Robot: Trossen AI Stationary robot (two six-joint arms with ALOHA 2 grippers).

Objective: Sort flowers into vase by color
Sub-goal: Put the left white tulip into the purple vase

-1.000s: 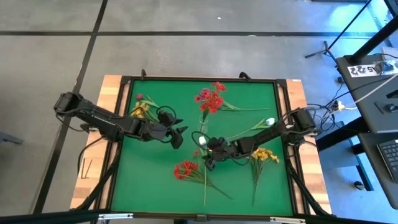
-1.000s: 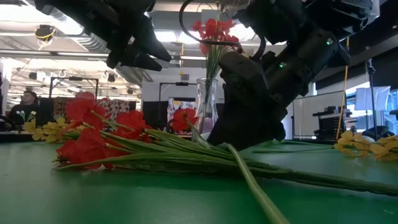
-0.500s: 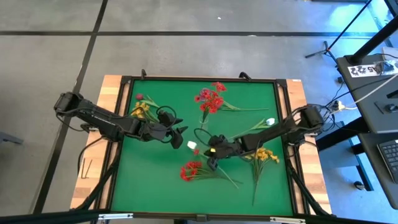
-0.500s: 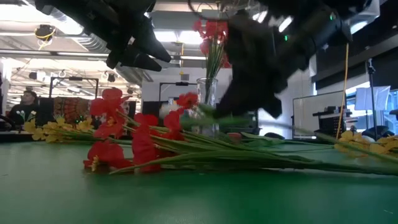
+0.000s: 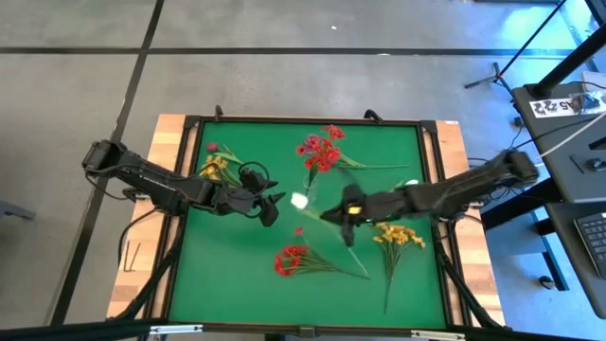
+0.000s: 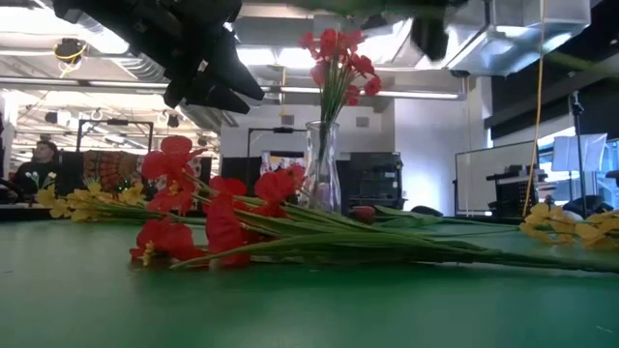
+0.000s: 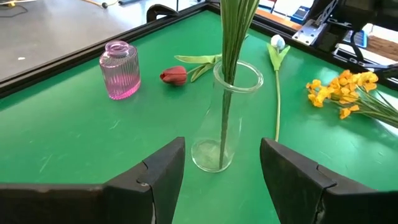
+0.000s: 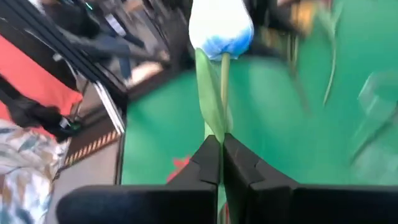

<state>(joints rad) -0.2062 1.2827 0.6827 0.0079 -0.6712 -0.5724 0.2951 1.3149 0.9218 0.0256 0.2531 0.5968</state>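
Flowers, left to right as I count them: one yellow bunch (image 5: pixel 216 167) far left, my left gripper (image 5: pixel 272 206) half open beside the vase (image 7: pixel 226 118) (red stems inside), one red bunch (image 5: pixel 289 259) lying flat, one more yellow bunch (image 5: pixel 399 235). My right gripper (image 8: pixel 219 155), pinching one white tulip (image 8: pixel 220 28), has risen off the mat since a second ago.

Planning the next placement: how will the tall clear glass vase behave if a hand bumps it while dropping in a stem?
The glass vase looks tall and narrow, so it probably tips easily. Its red flowers stand high above the rim, likely adding top weight. Being clear glass on the green table, it may slide and could break if it falls.
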